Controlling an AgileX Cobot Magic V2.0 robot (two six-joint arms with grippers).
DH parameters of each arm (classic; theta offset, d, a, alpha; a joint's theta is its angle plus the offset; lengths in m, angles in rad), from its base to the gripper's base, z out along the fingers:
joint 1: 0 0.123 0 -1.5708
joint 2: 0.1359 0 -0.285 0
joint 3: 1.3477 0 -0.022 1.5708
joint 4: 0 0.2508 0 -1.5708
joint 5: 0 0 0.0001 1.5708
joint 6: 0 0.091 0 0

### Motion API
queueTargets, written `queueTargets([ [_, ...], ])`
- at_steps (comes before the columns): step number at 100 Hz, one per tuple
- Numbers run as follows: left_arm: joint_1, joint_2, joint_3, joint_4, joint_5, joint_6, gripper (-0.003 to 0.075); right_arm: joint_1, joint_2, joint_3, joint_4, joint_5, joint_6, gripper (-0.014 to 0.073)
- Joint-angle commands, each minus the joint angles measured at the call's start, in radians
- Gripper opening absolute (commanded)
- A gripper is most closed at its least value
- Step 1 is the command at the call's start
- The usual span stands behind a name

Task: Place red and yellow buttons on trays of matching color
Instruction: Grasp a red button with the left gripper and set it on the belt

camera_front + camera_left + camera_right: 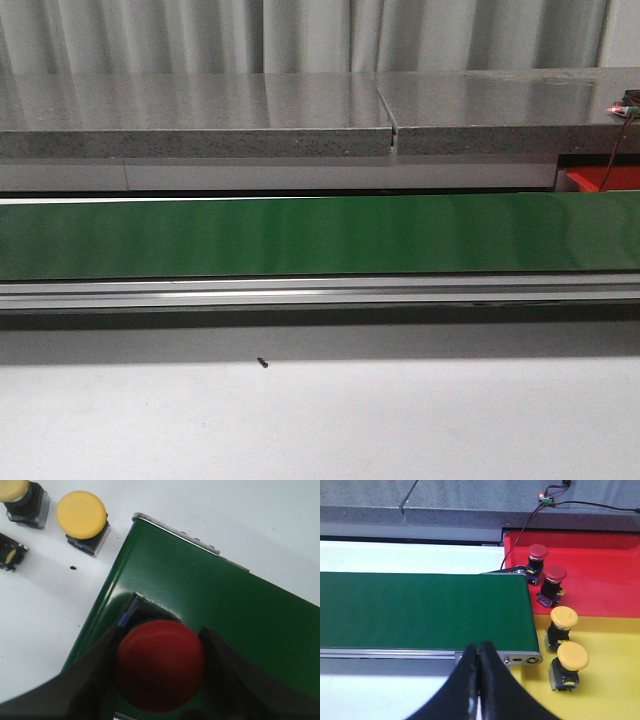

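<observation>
In the left wrist view my left gripper is shut on a red button, with a finger against each side of its cap, over one end of the green conveyor belt. Two yellow buttons stand on the white table beside that belt end. In the right wrist view my right gripper is shut and empty, in front of the belt's other end. There a red tray holds two red buttons, and a yellow tray holds two yellow buttons. Neither gripper shows in the front view.
The green belt with its metal rail crosses the front view, with a grey stone ledge behind it. A corner of the red tray and a cable show at the far right. A small dark part lies by the yellow buttons.
</observation>
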Motion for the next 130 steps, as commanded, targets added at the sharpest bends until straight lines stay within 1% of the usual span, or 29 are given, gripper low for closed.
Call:
queueTargets([
  [1,-0.009,-0.023,-0.015,-0.018,-0.046,-0.001,0.0126,0.003,0.001,-0.024,0.006,-0.071,-0.006,-0.0067],
  [20,-0.009,0.007,-0.012,-0.026,-0.037,-0.001,0.0130,0.003,0.001,-0.024,0.006,-0.071,-0.006,-0.0067],
  [27,-0.009,0.011,-0.012,-0.035,-0.030,-0.001,0.0174,0.003,0.001,-0.024,0.006,-0.072,-0.006,-0.0067],
  [34,-0.007,0.011,-0.012,-0.053,-0.030,0.001,0.0274,0.003,0.001,-0.024,0.006,-0.070,-0.006,-0.0067],
  [39,-0.007,0.011,-0.012,-0.055,-0.031,0.001,0.0382,0.003,0.001,-0.024,0.006,-0.071,-0.006,-0.0067],
  [41,-0.007,0.011,-0.012,-0.061,-0.031,0.001,0.0411,0.003,0.001,-0.024,0.006,-0.071,-0.006,-0.0067],
  [46,-0.007,0.011,-0.012,-0.081,-0.033,0.023,0.0524,0.003,0.001,-0.024,0.006,-0.071,-0.006,-0.0067],
  [48,-0.007,0.011,-0.012,-0.091,-0.033,0.028,0.0548,0.003,0.001,-0.024,0.006,-0.071,-0.006,-0.0067],
  [49,-0.007,0.009,-0.012,-0.096,-0.033,0.028,0.0579,0.003,0.001,-0.024,0.006,-0.071,-0.006,-0.0067],
  [54,-0.007,0.005,-0.012,-0.113,-0.031,0.028,0.0617,0.003,0.001,-0.024,0.006,-0.071,-0.006,-0.0067],
  [82,-0.003,-0.074,-0.012,-0.136,-0.022,0.048,0.0617,0.003,0.001,-0.024,0.006,-0.071,-0.006,-0.0067],
  [95,0.005,-0.112,-0.012,-0.099,-0.025,0.048,0.0617,0.003,0.001,-0.024,0.006,-0.071,-0.006,-0.0067],
  [110,0.064,-0.121,-0.012,-0.086,-0.009,0.048,0.0617,0.003,0.001,-0.024,0.006,-0.071,-0.006,-0.0067],
  [130,0.181,-0.121,-0.012,-0.040,0.007,0.048,0.0617,0.003,0.001,-0.024,0.006,-0.071,-0.006,-0.0067],
])
